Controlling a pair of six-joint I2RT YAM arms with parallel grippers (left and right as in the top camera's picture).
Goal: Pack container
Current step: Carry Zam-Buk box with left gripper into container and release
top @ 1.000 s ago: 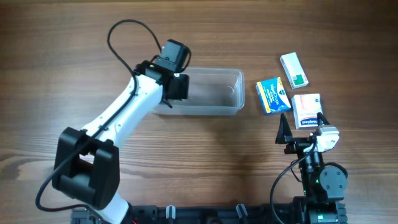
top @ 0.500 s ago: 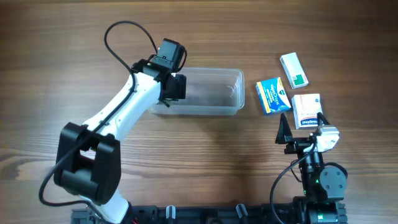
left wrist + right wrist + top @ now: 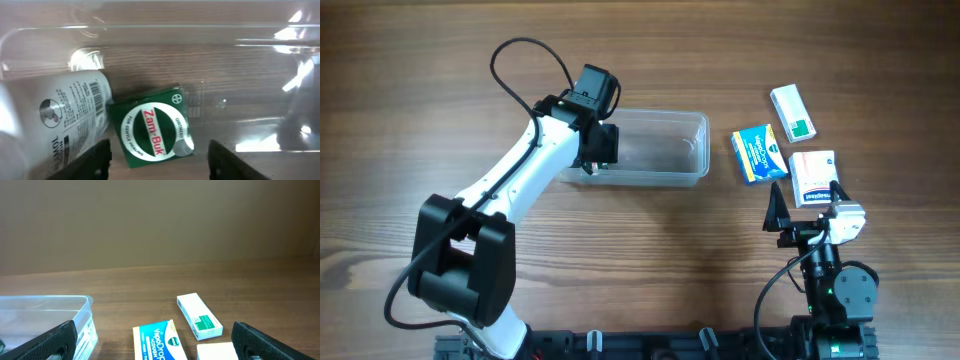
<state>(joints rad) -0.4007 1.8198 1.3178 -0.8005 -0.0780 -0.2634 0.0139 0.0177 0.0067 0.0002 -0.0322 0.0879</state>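
The clear plastic container [image 3: 660, 150] lies at the table's centre. My left gripper [image 3: 598, 150] hangs over its left end, open and empty. In the left wrist view my left gripper [image 3: 157, 167] is above a green Zam-Buk box [image 3: 151, 132] and a white bottle [image 3: 55, 120] lying on its side, both inside the container [image 3: 240, 65]. My right gripper [image 3: 807, 212] is open and empty near the front right. The right wrist view shows the container's end [image 3: 55, 315] and my right gripper [image 3: 155, 345].
On the table right of the container lie a blue VapoDrops box [image 3: 757, 153] [image 3: 157, 341], a white and green box [image 3: 793, 111] [image 3: 199, 316] and a white and orange box [image 3: 812, 176] [image 3: 217, 351].
My left gripper has shifted slightly inside the container's left end. The right arm and the boxes have not moved.
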